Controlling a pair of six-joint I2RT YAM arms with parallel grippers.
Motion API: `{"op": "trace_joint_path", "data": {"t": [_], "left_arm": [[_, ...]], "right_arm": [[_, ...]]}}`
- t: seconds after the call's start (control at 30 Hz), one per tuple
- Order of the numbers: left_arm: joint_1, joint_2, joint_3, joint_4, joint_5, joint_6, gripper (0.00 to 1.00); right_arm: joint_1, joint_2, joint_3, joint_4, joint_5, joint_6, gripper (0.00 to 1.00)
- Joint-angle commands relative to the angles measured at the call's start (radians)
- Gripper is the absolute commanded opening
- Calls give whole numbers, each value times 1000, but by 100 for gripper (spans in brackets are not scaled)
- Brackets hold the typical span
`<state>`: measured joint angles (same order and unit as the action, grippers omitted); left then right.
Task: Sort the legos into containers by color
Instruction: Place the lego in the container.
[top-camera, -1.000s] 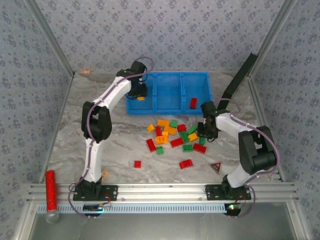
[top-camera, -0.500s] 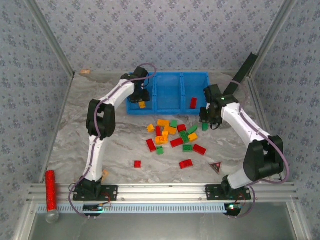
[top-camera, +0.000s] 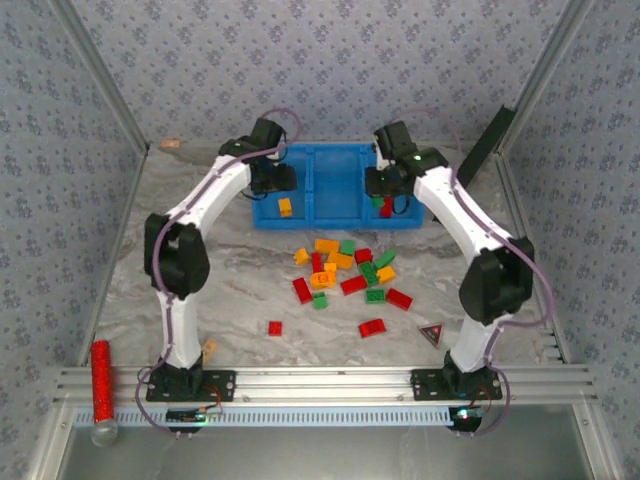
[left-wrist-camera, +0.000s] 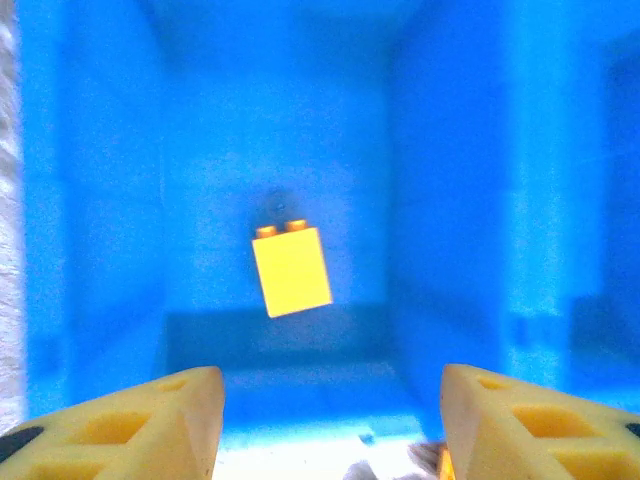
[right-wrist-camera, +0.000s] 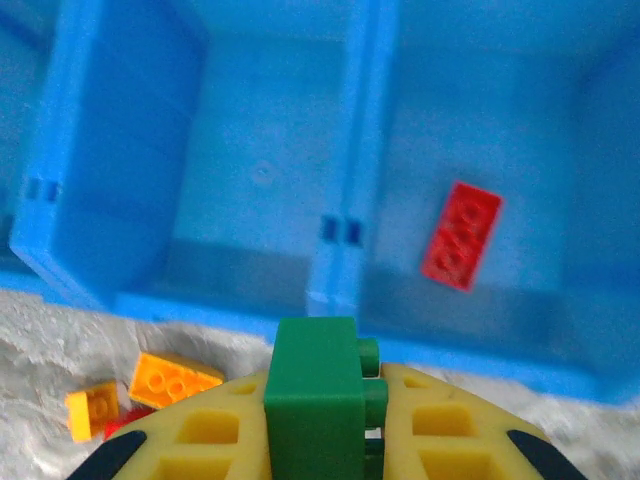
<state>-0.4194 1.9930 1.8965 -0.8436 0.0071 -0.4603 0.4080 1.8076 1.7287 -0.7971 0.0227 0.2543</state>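
Now our right gripper (right-wrist-camera: 322, 402) pinches a small green studded plastic brick (right-wrist-camera: 312, 372) over the bright blue three-compartment plastic tray (right-wrist-camera: 352, 140); our left gripper (left-wrist-camera: 330, 405), fingers spread, hangs over its left compartment, where we see an orange-yellow studded brick (left-wrist-camera: 291, 270) lying.

One brick (top-camera: 285, 207) lying in left compartment of tray (top-camera: 335, 190), second brick (right-wrist-camera: 461, 234) in right compartment, loose bricks (top-camera: 345, 275) scattered before tray

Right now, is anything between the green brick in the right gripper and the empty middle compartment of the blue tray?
Nothing visible blocks it. The right gripper holds the green brick up by the divider; the middle compartment beside that wall is open-topped and bare.
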Motion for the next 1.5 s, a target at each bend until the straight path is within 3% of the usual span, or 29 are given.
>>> {"op": "trace_joint_path", "data": {"t": [0.0,0.23,0.47,0.67,1.0,1.23,1.47], "left_arm": [[-9,-133,-60,-15,37,28,60],[-60,-398,-361,-9,30,-3,62],[-175,-657,-708,1,31,-150,65],[-225,-765,-841,7,24,-275,65],[-403,-702,-854,24,-11,-363,66],[-438,-613,-807,58,-33,-354,66],[-462,-440,-647,55,-12,-302,66]], "right_arm": [[33,95,108,32,-23,-33,17],[73,269,262,30,-50,-38,17],[95,386,330,32,-62,-40,17],[109,471,374,35,-63,-34,18],[113,571,390,51,-66,-18,20],[109,583,369,59,-59,-21,29],[107,520,333,63,-53,-21,40]]}}
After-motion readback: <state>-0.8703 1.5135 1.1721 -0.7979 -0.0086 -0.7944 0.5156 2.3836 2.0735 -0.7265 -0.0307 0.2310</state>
